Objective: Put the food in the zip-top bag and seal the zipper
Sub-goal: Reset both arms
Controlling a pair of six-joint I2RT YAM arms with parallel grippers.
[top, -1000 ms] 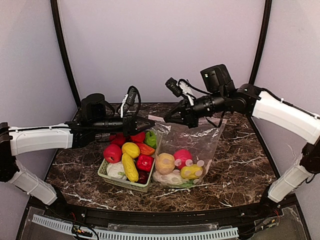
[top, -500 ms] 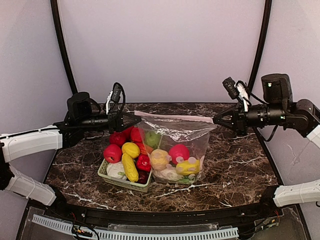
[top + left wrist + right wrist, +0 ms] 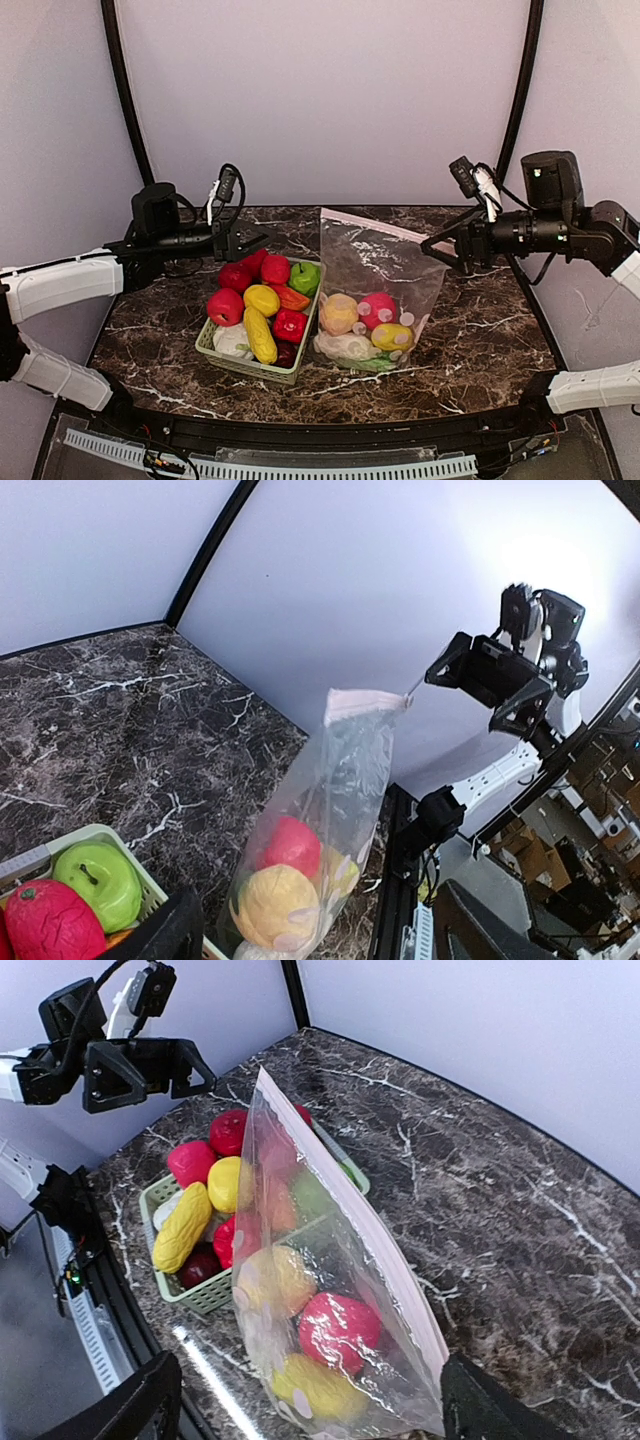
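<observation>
Zip-top bag (image 3: 375, 265) stands upright on its own between two sets of spread jaws, and neither touches it. The left jaws hang open and hold nothing near the far end of the pale green basket (image 3: 245, 368). The right jaws hang open and hold nothing just off the bag's upper right corner. Its pink zipper (image 3: 380, 228) runs along the top edge. Food (image 3: 377, 310) lies in the bottom: tan, pink-red, yellow and white pieces. More food fills the basket just beside the bag's left side on the dark marbled bench (image 3: 480, 330).
</observation>
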